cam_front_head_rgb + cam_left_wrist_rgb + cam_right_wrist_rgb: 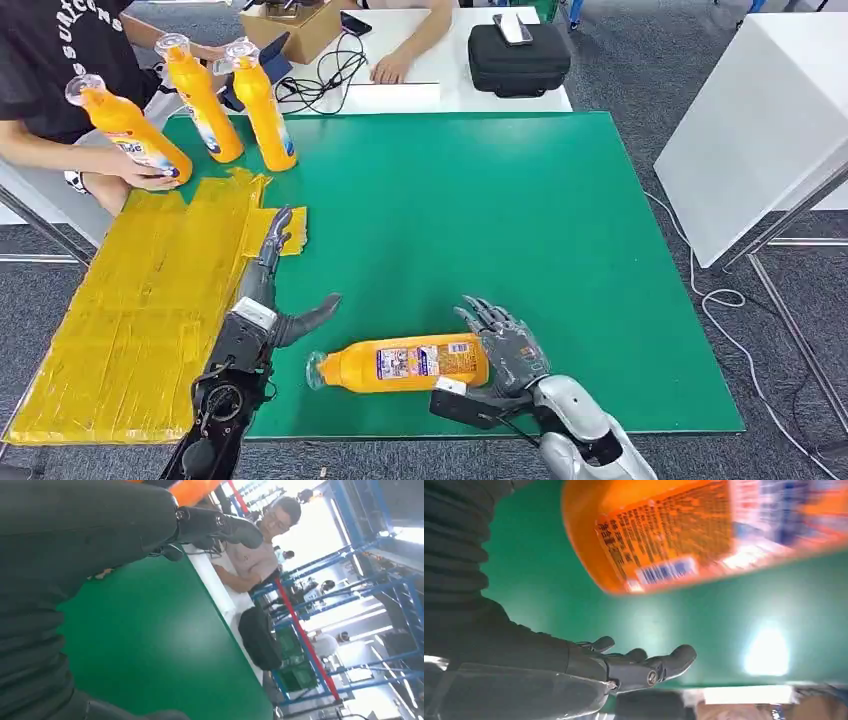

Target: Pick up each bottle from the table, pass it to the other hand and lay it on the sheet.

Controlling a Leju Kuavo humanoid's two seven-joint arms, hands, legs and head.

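Note:
An orange bottle (400, 363) lies on its side near the front edge of the green table (480, 200), cap pointing left. My right hand (505, 345) is at the bottle's base with fingers spread and nothing in its grasp. In the right wrist view the bottle (684, 530) is apart from the spread fingers (639, 662). My left hand (275, 290) is open, fingers stretched over the edge of the yellow sheet (130, 300), thumb toward the bottle's cap. In the left wrist view its fingers (220, 525) stretch out over the green table (150, 645).
Two orange bottles (205, 100) (262, 105) stand upright at the table's far left corner. A person's hand holds a third bottle (125, 125) tilted above the sheet. A black case (518, 58) and cables lie on the white table behind. A white box (760, 120) stands at the right.

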